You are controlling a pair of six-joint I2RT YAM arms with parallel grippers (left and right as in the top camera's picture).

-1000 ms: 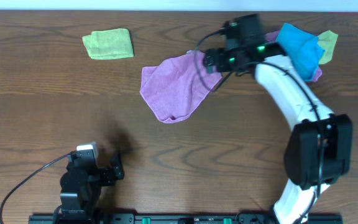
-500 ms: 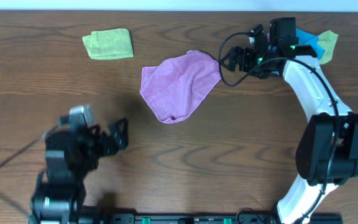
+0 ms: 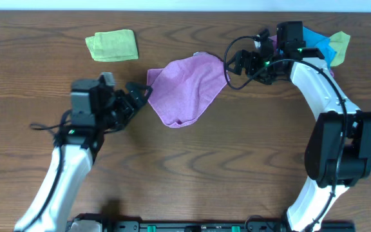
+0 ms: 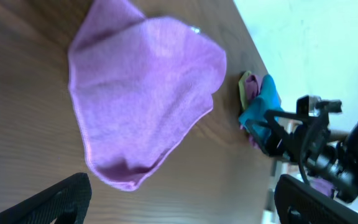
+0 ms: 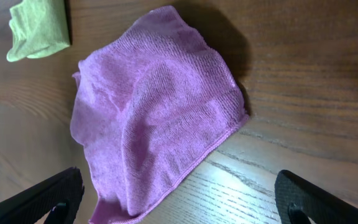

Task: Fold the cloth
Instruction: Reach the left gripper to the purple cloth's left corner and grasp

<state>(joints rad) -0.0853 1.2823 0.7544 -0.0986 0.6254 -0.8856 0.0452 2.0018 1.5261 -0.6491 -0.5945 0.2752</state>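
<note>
A purple cloth (image 3: 185, 90) lies loosely spread and rumpled on the wooden table, seen also in the left wrist view (image 4: 142, 93) and the right wrist view (image 5: 154, 124). My left gripper (image 3: 138, 96) is open and empty, just left of the cloth's left edge. My right gripper (image 3: 237, 63) is open and empty, just right of the cloth's upper right corner. Neither gripper touches the cloth.
A folded green cloth (image 3: 112, 46) lies at the back left. A pile of blue, yellow and purple cloths (image 3: 321, 45) sits at the back right behind the right arm. The wooden table (image 3: 205, 161) spreads toward the front.
The left arm has risen from the front and reached toward the cloth's left edge. The right gripper has stayed open near the cloth's upper right corner; the cloth still lies rumpled.
</note>
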